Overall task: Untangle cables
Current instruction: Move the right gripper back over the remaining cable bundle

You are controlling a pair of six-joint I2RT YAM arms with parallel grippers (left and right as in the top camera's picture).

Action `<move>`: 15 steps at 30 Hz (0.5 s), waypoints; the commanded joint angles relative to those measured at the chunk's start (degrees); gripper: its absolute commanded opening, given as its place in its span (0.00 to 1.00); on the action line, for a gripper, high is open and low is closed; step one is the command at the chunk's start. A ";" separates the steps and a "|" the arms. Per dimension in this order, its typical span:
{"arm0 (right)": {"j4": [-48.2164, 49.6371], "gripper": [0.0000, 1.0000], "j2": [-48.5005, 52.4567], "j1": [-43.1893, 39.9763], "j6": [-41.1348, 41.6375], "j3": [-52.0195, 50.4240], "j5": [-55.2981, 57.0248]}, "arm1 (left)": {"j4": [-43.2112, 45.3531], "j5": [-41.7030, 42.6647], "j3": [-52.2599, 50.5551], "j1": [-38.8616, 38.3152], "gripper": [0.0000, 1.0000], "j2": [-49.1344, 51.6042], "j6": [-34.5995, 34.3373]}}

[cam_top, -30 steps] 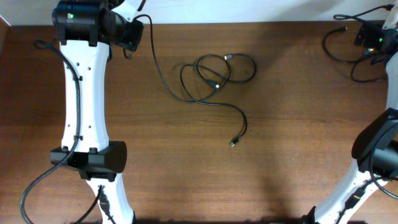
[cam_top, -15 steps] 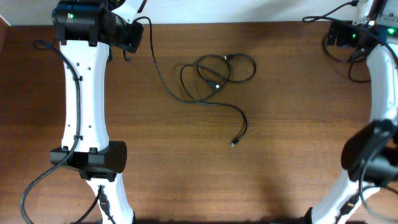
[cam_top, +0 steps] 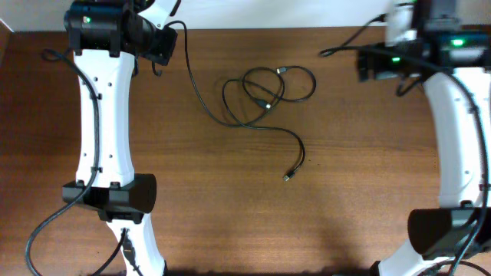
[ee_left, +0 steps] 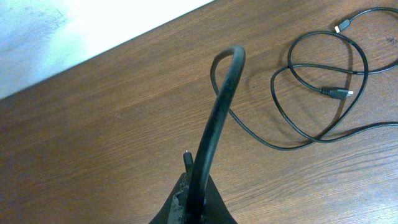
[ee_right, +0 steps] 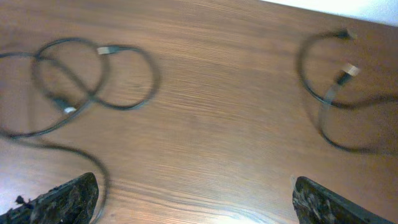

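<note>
Table point(cam_top: 230, 215): brown wood with a fine straight grain and a dull sheen.
Cables point(cam_top: 268, 88): thin, black, smooth cords in overlapping loops at mid-table towards the back. One tail curves forward to a small metal-tipped plug point(cam_top: 288, 177).
Left gripper point(ee_left: 189, 196): closed tight on one strand of the cables, which arches up from its fingers and runs to the loops.
Right gripper point(ee_right: 193, 202): spread wide and holding nothing, above bare wood right of the loops. Its fingertips point(ee_right: 62, 199) are dark and rough-edged.
</note>
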 commanded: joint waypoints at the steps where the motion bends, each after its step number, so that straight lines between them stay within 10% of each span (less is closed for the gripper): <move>1: -0.33 0.99 0.17 7.50 -0.26 0.13 0.02 | -0.20 -0.37 0.48 -0.33 0.00 -0.02 -0.35; 15: -1.66 0.99 7.76 22.47 1.53 -1.14 0.04 | -0.44 -0.39 0.48 -0.35 0.00 -0.02 -0.35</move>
